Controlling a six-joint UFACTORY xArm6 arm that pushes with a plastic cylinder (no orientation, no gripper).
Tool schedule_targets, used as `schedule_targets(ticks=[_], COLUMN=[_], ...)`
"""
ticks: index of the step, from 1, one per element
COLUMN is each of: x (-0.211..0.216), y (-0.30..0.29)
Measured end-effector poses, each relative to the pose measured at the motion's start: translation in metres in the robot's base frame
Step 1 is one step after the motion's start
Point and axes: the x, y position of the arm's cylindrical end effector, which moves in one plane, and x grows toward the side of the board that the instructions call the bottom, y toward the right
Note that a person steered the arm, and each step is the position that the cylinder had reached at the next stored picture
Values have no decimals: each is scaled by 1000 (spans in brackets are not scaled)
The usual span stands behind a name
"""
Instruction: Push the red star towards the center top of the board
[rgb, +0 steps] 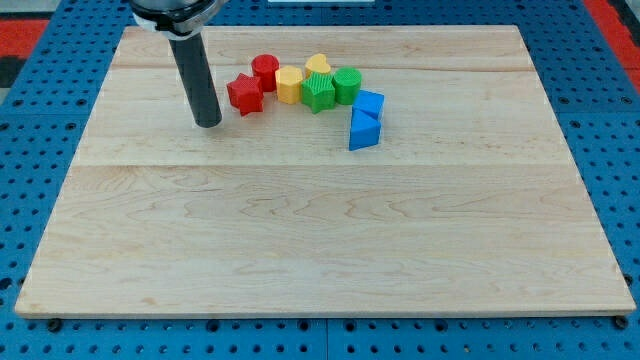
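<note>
Upper left of centre on the board (320, 250), the red star (244, 94) sits touching the red cylinder (265, 72), short of the top centre, so a push up and rightward remains. My tip (208, 123), a bare rod with no jaws and holding nothing, rests just left of the star; no containers present.

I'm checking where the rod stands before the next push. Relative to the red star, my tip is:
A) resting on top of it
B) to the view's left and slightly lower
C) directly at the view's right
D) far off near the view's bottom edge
B: my tip sits on the board just left of and a little below the red star, with a small gap between them.
</note>
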Motion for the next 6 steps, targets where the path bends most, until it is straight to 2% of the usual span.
schedule_targets(ticks=[2, 4, 6], x=[-26, -43, -80], y=[32, 93, 107])
